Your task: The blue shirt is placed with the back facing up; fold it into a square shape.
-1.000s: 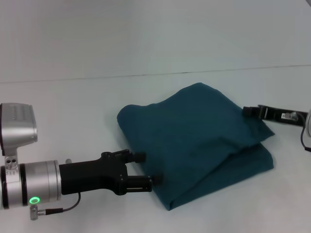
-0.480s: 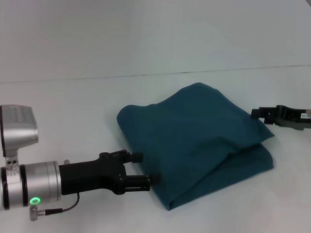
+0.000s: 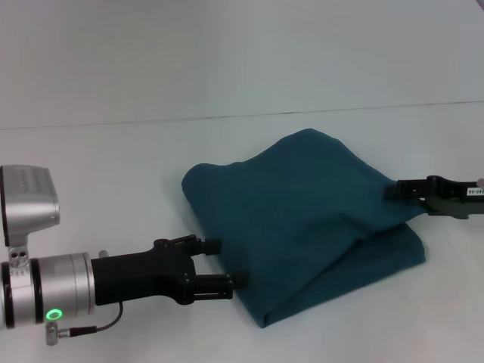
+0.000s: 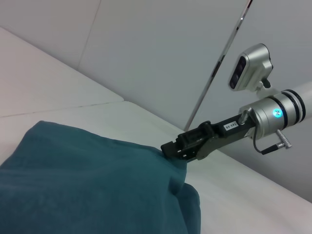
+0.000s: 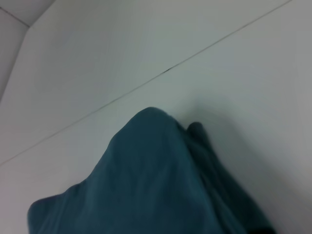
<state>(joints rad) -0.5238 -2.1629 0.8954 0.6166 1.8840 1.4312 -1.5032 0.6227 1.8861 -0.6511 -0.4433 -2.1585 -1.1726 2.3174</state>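
The blue shirt lies folded in several layers on the white tabletop, a little toward the right side of it and nearer to the front edge than to the back edge. It makes a thick bundle with a raised fold that runs across the upper layer, and the plain fabric is turned upward. The left hand is low over the tabletop at the front left side of the bundle. Its two black fingers are spread apart, and their tips are at the left edge of the shirt; the lower fingertip is above the fabric, but nothing is held between them. The right hand reaches in from the right edge of the tabletop and meets the right corner of the upper layer. In the left wrist view the right hand is open at this corner of the shirt, and the cloth is lifted to a point there. In the right wrist view the shirt rises as a rounded peak over the tabletop.
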